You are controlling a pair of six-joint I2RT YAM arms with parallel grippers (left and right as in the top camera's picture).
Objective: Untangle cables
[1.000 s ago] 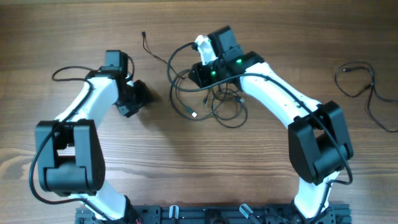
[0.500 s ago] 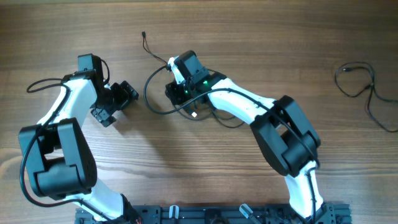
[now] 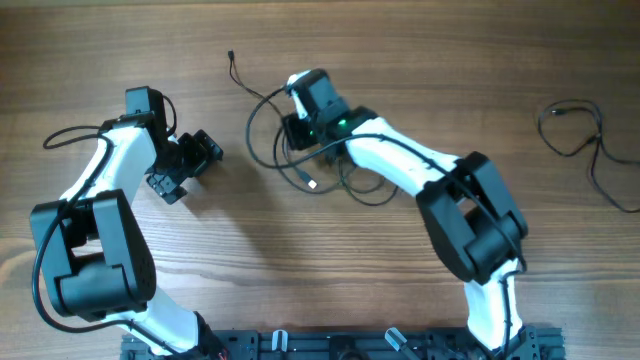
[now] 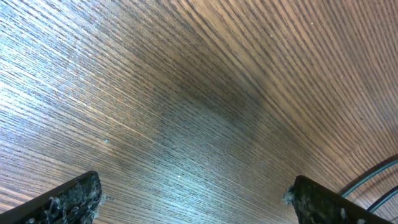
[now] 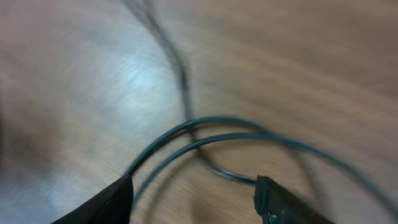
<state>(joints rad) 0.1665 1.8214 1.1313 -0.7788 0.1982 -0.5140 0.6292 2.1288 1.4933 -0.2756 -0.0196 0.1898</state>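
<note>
overhead: the right gripper (image 3: 297,132) has swung left over the cables (image 3: 345,180) and then eased back a little. the loop (image 3: 250,137) out to the left is the arm's own cable, moving with it. the heap is still one knot in the middle of the table (image 3: 300,260), with a silver-tipped plug (image 3: 313,184) poking out below it. the left gripper (image 3: 190,168) has pulled back to the left and stands well apart from the heap. a lone cord (image 3: 590,140) lies far to the right, apart from the rest, so one strand looks sorted and the main tangle not yet. the right arm covers part of the heap and hides the crossings

left wrist: the left gripper (image 4: 194,186) has spread as wide as it goes, with only bare wood between the fingers. two dark cords cross the lower right corner, whose i cannot tell

right wrist: blurred. the right gripper (image 5: 193,186) has been opening, and its fingers stand apart. two strands (image 5: 205,134) curve just past the tips, pinched by nothing
</note>
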